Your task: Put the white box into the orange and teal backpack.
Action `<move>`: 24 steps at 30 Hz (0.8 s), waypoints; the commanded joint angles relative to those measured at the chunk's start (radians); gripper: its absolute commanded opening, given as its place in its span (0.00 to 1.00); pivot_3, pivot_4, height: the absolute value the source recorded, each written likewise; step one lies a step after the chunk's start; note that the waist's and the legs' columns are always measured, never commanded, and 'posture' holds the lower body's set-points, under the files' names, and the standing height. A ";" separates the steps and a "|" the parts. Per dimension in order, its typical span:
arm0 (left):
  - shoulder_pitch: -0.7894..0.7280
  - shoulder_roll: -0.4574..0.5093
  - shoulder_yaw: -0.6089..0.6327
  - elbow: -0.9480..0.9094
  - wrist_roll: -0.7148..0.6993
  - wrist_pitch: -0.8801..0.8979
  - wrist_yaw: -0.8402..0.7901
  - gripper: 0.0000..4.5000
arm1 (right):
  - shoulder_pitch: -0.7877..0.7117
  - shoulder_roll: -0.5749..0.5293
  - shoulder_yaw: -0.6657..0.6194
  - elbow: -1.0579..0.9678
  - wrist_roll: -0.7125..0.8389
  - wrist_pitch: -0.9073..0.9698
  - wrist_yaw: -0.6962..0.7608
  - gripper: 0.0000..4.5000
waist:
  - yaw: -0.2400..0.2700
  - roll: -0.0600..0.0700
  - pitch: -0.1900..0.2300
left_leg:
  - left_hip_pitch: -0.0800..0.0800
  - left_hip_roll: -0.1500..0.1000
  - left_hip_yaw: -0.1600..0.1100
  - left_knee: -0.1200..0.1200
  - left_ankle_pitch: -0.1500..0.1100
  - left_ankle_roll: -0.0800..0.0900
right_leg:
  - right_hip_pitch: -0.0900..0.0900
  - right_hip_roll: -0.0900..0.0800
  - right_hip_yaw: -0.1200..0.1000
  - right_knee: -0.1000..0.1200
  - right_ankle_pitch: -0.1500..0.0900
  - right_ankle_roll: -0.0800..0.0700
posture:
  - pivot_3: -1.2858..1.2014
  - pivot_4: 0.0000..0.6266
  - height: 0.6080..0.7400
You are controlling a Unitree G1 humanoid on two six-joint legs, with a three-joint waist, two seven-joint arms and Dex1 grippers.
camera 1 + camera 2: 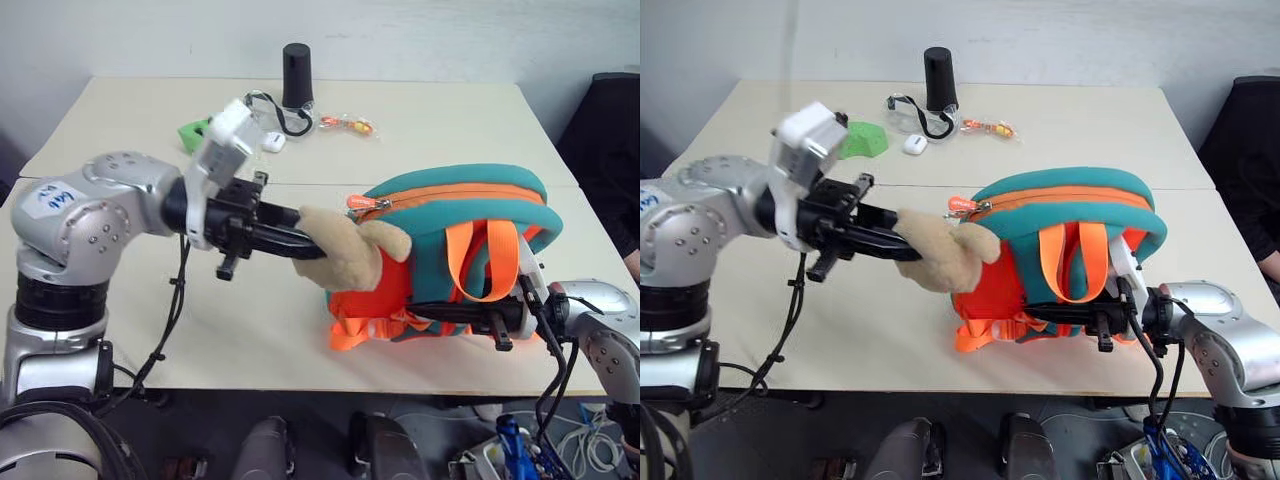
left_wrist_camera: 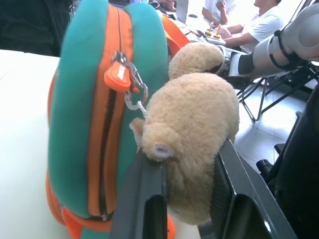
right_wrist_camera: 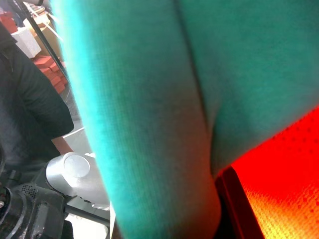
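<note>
The left end effector is reaching in level from the left. Its two black fingers are pressing on either side of the plush bear head, so it is gripping that head and not the bag itself. The bear head is hanging at the left end of the orange and teal backpack, joined to it by a small metal clip.

That clip is hooked to the orange zipper pull, which is sitting just above the middle of the gripped head. From the pull, the zipper is running left to right along the teal crest of the backpack, and this is also the bag's long axis. In the left wrist view the zipper is looking closed along the length visible there.

The backpack is standing on its edge on the near right part of the desk, with its orange straps facing the robot.

The right end effector is lying level along the lower edge of the bag, under the straps. It is closed, apparently pinching the fabric there.

Judgement: the bag needs opening first, and the left arm is the nearer to the pull. The white box is lying on the far part of the desk.
</note>
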 commanded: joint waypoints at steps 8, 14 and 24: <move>0.147 0.137 -0.192 0.011 0.319 -0.298 -0.156 0.18 | 0.025 0.023 -0.079 -0.041 0.062 -0.008 -0.049 0.00 | -0.003 0.000 0.000 | 0.000 0.000 0.001 -0.001 0.000 0.000 | -0.001 0.001 0.000 0.000 0.000 0.000 | 0.52 0.24 1.00; 0.222 0.094 -0.304 0.090 0.524 -0.495 -0.138 0.18 | 0.023 0.017 -0.088 -0.043 0.078 -0.003 -0.067 0.00 | 0.000 0.000 0.000 | 0.000 0.000 0.001 -0.001 -0.001 0.000 | -0.001 0.000 0.001 0.000 0.000 -0.001 | 0.52 0.24 1.00; 0.279 -0.064 -0.357 0.185 0.660 -0.599 -0.055 0.18 | 0.021 -0.002 -0.102 -0.050 0.098 0.018 -0.070 0.00 | 0.002 0.000 0.000 | -0.001 0.000 0.001 -0.001 -0.001 0.002 | -0.001 -0.002 0.000 0.000 0.000 0.000 | 0.52 0.24 1.00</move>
